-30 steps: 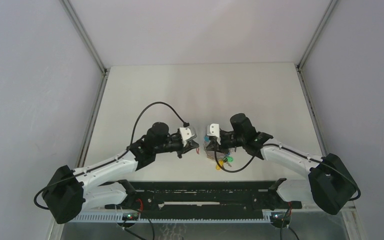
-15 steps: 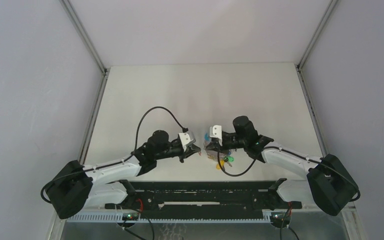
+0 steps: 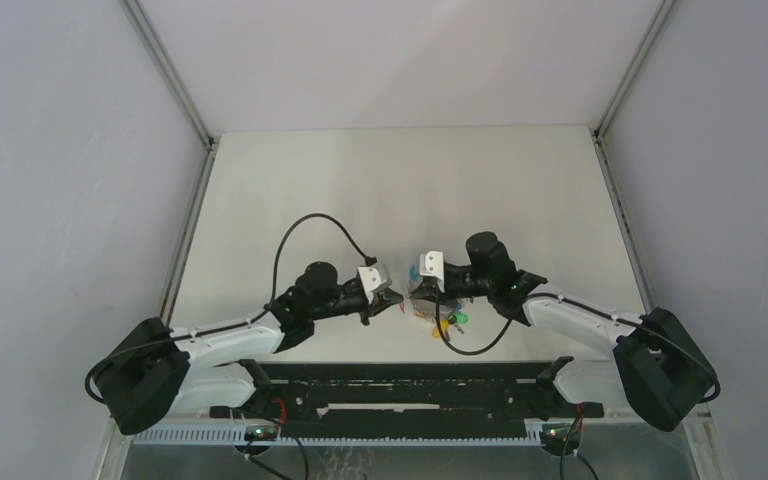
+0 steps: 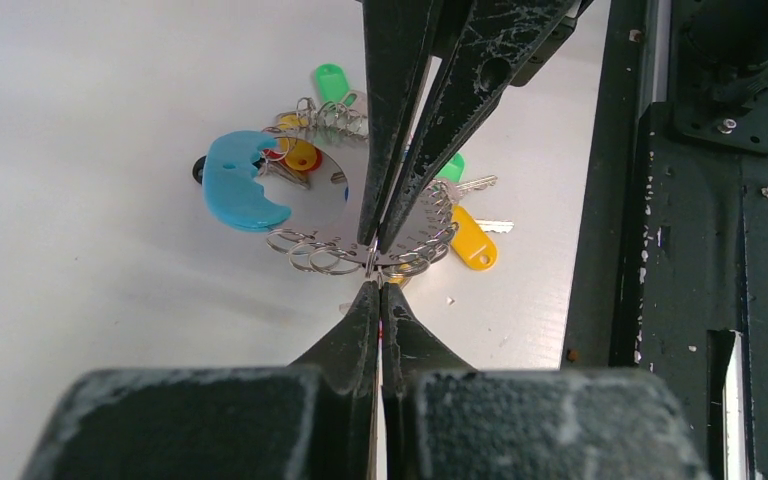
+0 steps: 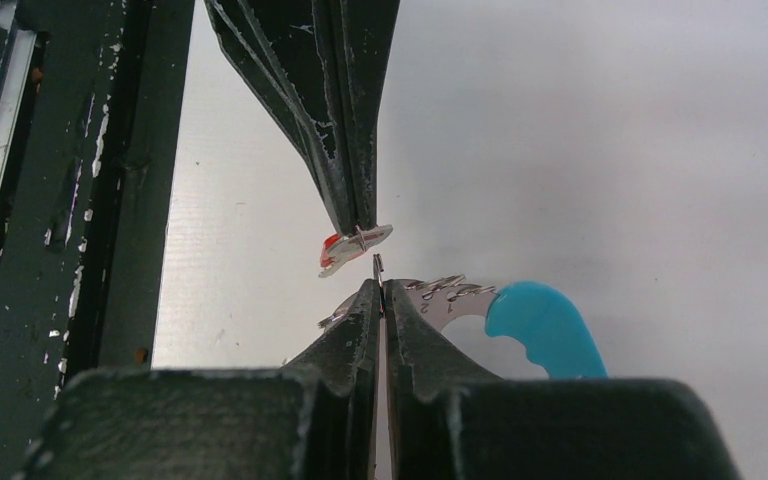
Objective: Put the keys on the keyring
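My left gripper (image 3: 389, 297) is shut on the small silver key with the red tag (image 5: 344, 249), which hangs from its tips (image 5: 360, 228) in the right wrist view. My right gripper (image 3: 415, 296) is shut on a small wire loop at the rim of the keyring (image 3: 430, 312). In the left wrist view the keyring's light-blue band (image 4: 244, 186) and metal disc hang above the table. My left fingertips (image 4: 378, 288) meet the right gripper's tips (image 4: 378, 240) at the rim. In the right wrist view the red-tagged key sits just above my right gripper (image 5: 378, 286), almost touching the held loop.
Green-tagged (image 4: 330, 80) and yellow-tagged (image 4: 472, 243) keys fan out round the keyring. A black rail (image 3: 400, 385) runs along the table's near edge, close beside the keyring (image 4: 700, 250). Grey walls enclose the white table (image 3: 400, 190).
My left arm has lowered and drawn slightly toward the near edge, bringing the red-tagged key against the keyring's rim. The right gripper has stayed almost still with the keyring.
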